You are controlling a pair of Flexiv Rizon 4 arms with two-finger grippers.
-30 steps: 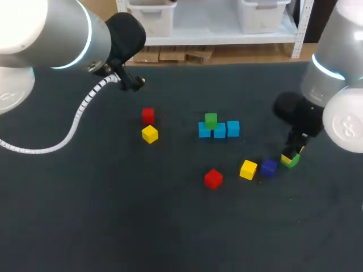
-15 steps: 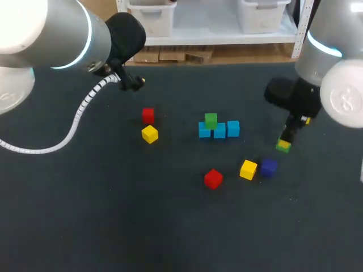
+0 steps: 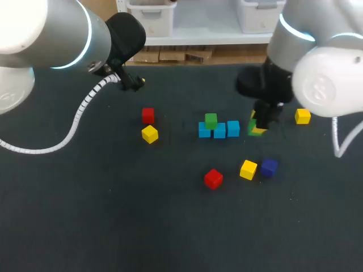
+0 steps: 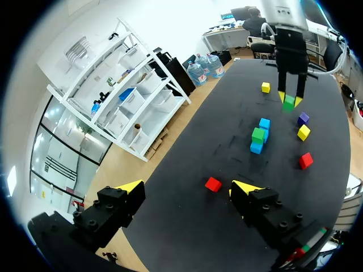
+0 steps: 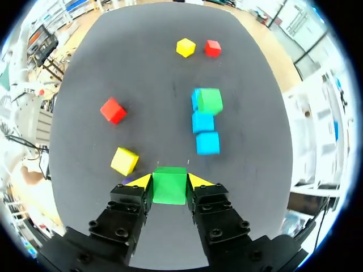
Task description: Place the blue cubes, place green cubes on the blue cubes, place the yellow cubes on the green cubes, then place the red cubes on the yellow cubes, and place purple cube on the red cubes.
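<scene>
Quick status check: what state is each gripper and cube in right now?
right gripper: shut on held green cube
left gripper: open, empty
blue cubes: three in a row
stacked green cube: resting on the blue cubes
yellow cubes: three, loose, unstacked
red cubes: two, loose, unstacked
purple cube: loose, beside a yellow cube

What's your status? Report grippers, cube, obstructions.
Right gripper shut on green cube, beside the blue cubes. Left gripper open, empty, far back. Atop them a second green cube; nothing in between.
</scene>
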